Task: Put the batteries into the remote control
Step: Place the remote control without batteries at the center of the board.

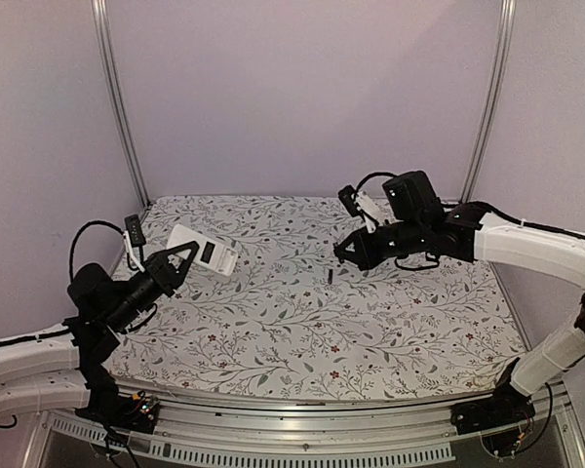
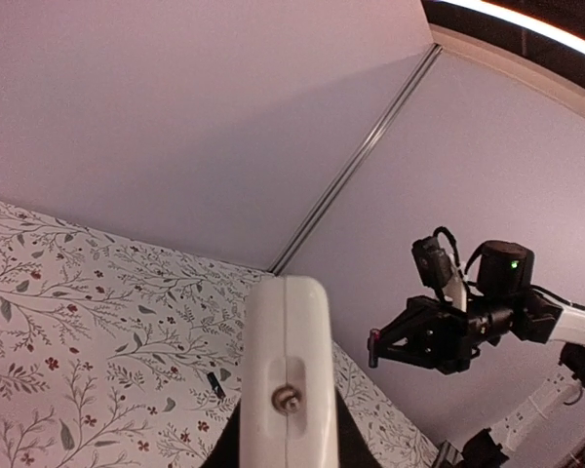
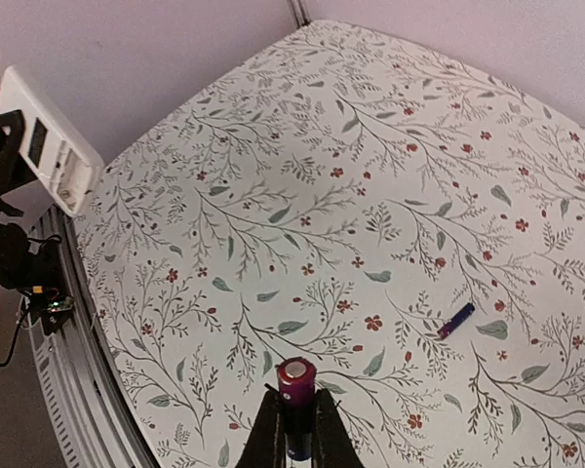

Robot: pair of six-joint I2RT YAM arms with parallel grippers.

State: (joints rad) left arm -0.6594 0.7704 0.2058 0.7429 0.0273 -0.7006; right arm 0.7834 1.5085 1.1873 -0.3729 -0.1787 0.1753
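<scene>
1. Your right claw [image 3: 294, 439] pinches one battery [image 3: 296, 378], its long axis crosswise to the claw's fingers.
2. The second battery [image 3: 457, 320] lies on the cloth [image 3: 370, 146] just ahead-right.
3. The remote control [image 3: 44, 141] hangs far ahead-left, clamped in your left claw [image 1: 187, 265], dark slot facing you.

My table [image 1: 302, 405] has a floral cloth [image 1: 273, 322] over it (white, grey vines, small red flowers). One battery [image 1: 329, 277] lies loose on the cloth, right of centre, nothing touching it.
</scene>
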